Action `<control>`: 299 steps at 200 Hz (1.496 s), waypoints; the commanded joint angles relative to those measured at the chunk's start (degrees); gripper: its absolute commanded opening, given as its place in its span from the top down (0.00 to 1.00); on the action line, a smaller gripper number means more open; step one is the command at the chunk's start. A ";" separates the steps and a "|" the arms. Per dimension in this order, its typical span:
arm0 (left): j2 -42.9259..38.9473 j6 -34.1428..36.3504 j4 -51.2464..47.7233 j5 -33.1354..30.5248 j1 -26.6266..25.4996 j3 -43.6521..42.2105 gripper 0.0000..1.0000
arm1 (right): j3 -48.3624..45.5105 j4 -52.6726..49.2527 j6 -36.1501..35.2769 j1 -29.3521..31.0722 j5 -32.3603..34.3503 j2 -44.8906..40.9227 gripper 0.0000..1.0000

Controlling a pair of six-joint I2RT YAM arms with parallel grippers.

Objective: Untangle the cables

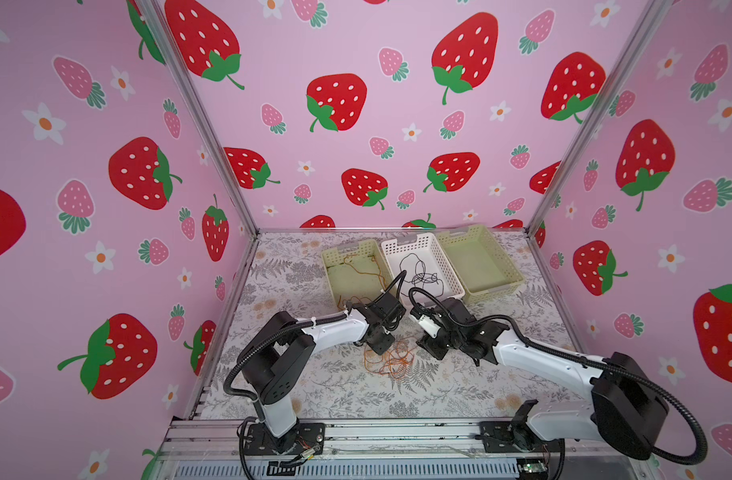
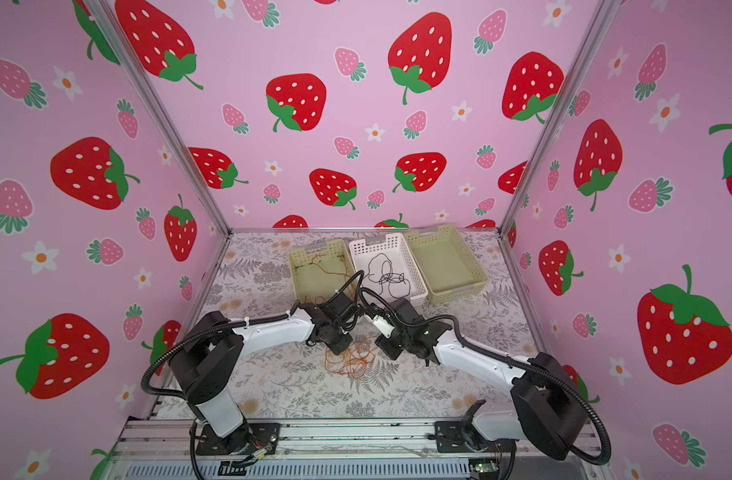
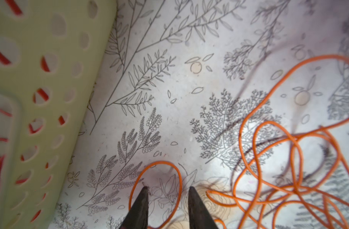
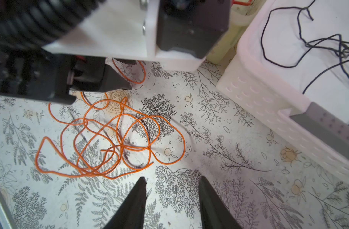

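Left tool (image 3: 168, 190) is part open and grips nothing. Its tips sit at a small loop of the orange cable (image 4: 121, 146), with one strand running between the jaws. Right tool (image 4: 172, 178) is spread wider and empty, just beside the orange tangle on the table (image 4: 239, 142). Top views show the brownish-orange cable (image 1: 356, 266) in the green basket (image 1: 347, 249) and the black cable (image 1: 424, 276) in the white basket (image 1: 412, 243). Both tools' tips are hidden under the wrists there.

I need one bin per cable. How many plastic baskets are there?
3, in a row at the back: pale green perforated plastic basket left, white perforated basket middle, second pale green basket right. None seems hidden.
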 commanded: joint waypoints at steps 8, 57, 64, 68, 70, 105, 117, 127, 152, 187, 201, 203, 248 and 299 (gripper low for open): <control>0.76 -0.96 0.36 -1.76 0.50 2.83 0.70 | -0.55 0.14 0.11 -0.19 -0.17 -1.50 0.56; -1.65 -1.25 0.81 -1.44 0.65 1.79 0.93 | -1.24 0.58 0.20 -0.19 0.29 -1.99 0.57; -2.27 -1.25 0.63 -1.33 0.64 1.70 1.00 | -1.20 0.58 0.11 -0.19 0.29 -1.90 0.57; -2.69 -1.33 0.46 -1.23 0.61 1.69 1.00 | -1.17 0.57 0.01 -0.16 0.24 -1.90 0.57; -2.92 -1.40 0.32 -1.16 0.61 1.69 1.00 | -1.21 0.54 0.02 -0.14 0.21 -1.90 0.57; -9.96 -3.73 -1.77 -0.61 0.93 1.04 1.00 | -1.83 2.00 -1.28 -0.19 -1.41 -2.29 0.56; -12.99 -4.74 -2.45 -0.52 1.29 0.42 1.00 | -2.27 2.90 -1.44 -0.19 -1.73 -2.20 0.56; -15.41 -5.73 -3.24 -0.31 2.06 -0.05 1.00 | -2.21 3.26 -1.68 -0.15 -2.04 -1.76 0.55; -20.52 -7.59 -3.81 2.99 4.71 -2.43 1.00 | -1.40 3.51 -2.26 -0.15 -3.54 -0.04 0.54; -22.13 -10.51 -6.25 2.35 5.73 -1.68 1.00 | -0.60 3.52 -2.39 -0.10 -3.65 -0.14 0.55; -24.46 -12.76 -5.58 5.68 7.26 -1.31 1.00 | -1.04 4.35 -2.51 -0.10 -3.90 -1.19 0.54; -24.85 -13.05 -5.43 6.17 7.52 -1.26 1.00 | -1.11 4.51 -2.59 -0.04 -4.04 -1.30 0.53; -31.79 -15.20 -5.86 10.51 9.56 2.89 1.00 | -0.53 10.12 -4.22 0.66 -10.24 0.58 0.49; -34.43 -15.85 -6.61 12.07 10.27 10.02 1.00 | 0.31 19.74 -9.14 2.00 -12.92 4.18 0.38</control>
